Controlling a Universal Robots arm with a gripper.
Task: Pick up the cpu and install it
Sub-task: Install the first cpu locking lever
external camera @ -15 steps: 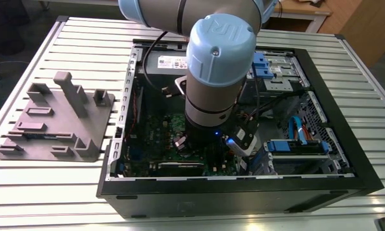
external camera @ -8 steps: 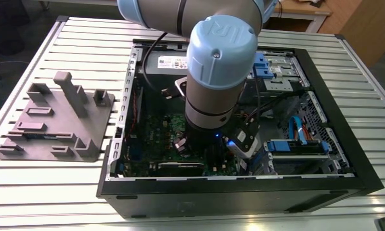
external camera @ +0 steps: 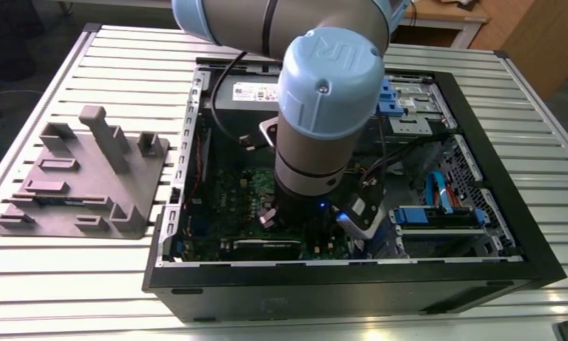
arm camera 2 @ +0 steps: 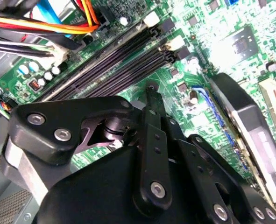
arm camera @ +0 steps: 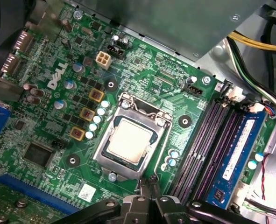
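Gripper: you see the black gripper [arm camera: 152, 183] with its fingers [arm camera 2: 152, 135] pressed together and nothing between them.
Cpu: the cpu [arm camera: 128, 140], flat and square with a dull silvery top, lies inside the metal-framed socket [arm camera: 162, 122] near the middle of the green motherboard [arm camera: 147, 65].
Room: long black memory slots [arm camera: 201, 144] run just beside the socket.
Hidden: in the exterior view the arm [external camera: 326, 106] covers the middle of the case [external camera: 360, 291].

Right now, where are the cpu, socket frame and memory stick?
cpu [arm camera: 130, 138]: first wrist view, middle of its metal top.
socket frame [arm camera: 140, 111]: first wrist view, metal bar beside the cpu.
memory stick [arm camera: 235, 156]: first wrist view, mid-length of its blue face.
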